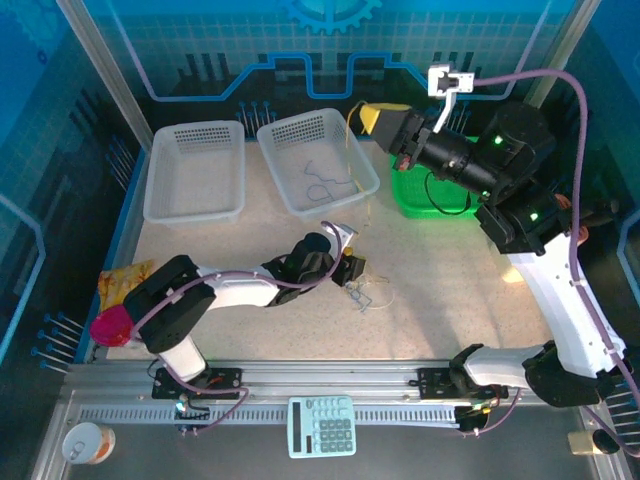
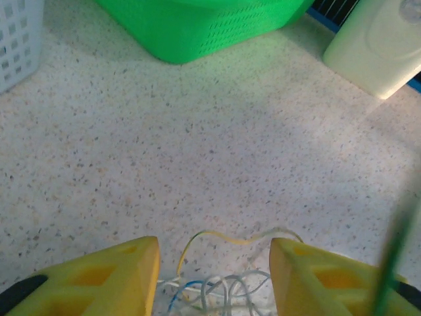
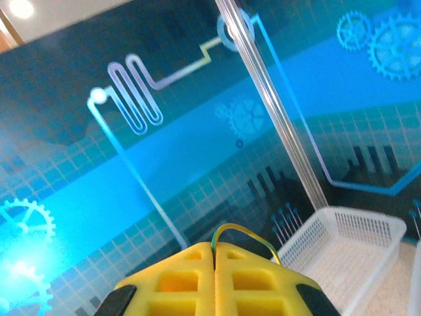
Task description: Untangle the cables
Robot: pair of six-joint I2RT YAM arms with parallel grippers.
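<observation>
A small tangle of whitish, blue-grey and tan-yellow cables [image 1: 370, 293] lies on the speckled table near the middle. My left gripper [image 1: 352, 268] sits low beside it. In the left wrist view its yellow fingers [image 2: 112, 276] stand apart, open, with the cables [image 2: 223, 289] lying loose between them and a yellow loop [image 2: 230, 238] in front. My right gripper [image 1: 370, 118] is raised high at the back, shut on a yellow-green cable [image 3: 248, 233] that arches out of its closed fingertips [image 3: 214, 253]. That strand [image 1: 352, 160] hangs down toward the table. Another cable [image 1: 325, 186] lies in a white basket [image 1: 345, 130].
Two white baskets stand at the back, the left one [image 1: 195, 170] beside the one with the cable. A green basket [image 1: 432, 192] sits under the right arm. A calculator [image 1: 322, 425], a yellow bag [image 1: 122, 282] and a can [image 1: 88, 442] lie near the front rail.
</observation>
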